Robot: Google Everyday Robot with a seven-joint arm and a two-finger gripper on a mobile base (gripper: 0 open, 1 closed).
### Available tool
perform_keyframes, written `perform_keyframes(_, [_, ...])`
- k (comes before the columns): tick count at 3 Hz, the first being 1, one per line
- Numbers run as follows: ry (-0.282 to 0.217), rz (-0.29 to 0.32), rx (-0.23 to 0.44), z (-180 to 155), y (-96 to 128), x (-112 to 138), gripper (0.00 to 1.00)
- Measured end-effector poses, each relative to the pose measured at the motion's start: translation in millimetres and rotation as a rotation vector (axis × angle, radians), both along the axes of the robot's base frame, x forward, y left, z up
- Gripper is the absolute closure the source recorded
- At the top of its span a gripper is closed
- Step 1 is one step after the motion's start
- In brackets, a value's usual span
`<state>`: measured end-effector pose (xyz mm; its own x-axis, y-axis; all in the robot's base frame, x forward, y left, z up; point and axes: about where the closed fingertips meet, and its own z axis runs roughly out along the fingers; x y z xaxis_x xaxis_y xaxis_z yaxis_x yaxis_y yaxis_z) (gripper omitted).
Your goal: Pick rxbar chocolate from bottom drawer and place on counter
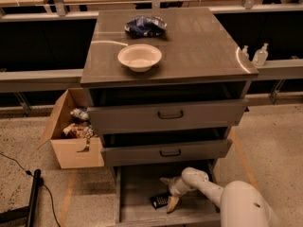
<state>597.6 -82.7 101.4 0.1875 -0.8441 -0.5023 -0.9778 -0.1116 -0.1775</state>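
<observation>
Camera view: at the far left a cardboard box (75,150) holding packets is set on the floor against the cabinet. On the counter (203,46) a white bowl (139,57) is placed near the front left, and a blue bag (145,26) is laid behind it. Below, all the drawers are pulled out. On the floor of the bottom drawer (137,183) the rxbar (158,201) is laid flat. The gripper (166,195) is lowered into that drawer just right of the bar, its fingers spread apart and nothing clasped; contact with the bar cannot be told. Two bottles (259,56) are stood at the right.
</observation>
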Motion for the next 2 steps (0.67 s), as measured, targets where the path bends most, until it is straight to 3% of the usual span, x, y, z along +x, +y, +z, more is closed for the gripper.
perform_keyframes(2, [0.011,0.007,-0.012,2.6,0.4,-1.4,0.64])
